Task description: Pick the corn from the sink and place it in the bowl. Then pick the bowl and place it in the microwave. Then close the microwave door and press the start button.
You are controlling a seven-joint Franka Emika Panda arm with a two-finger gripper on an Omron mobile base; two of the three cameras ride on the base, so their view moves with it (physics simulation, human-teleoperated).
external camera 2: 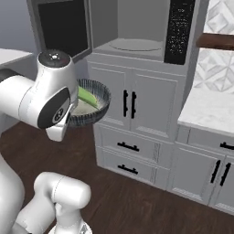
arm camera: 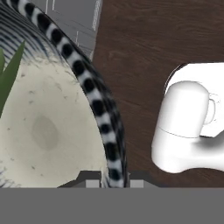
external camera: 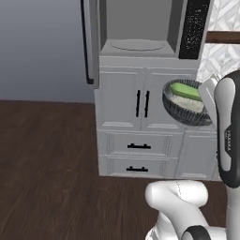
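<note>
- Already the corn [external camera: 186, 90] lay inside the bowl [external camera: 183, 113], so the first step looked done.
- The bowl was lifted in the air, in front of the grey cabinets [external camera 2: 137, 114] and lower than the microwave [external camera 2: 137, 27] cavity.
- The gripper [arm camera: 113, 183] grasped the bowl's rim, one fingertip on each side of it in the hand view.
- The microwave door [external camera 2: 61, 27] stood open and the round turntable [external camera 2: 135, 45] carried nothing.
- By my judgement, what was left was to raise the bowl, set it on the turntable, close the door and press the start button on the black panel [external camera 2: 178, 32].
</note>
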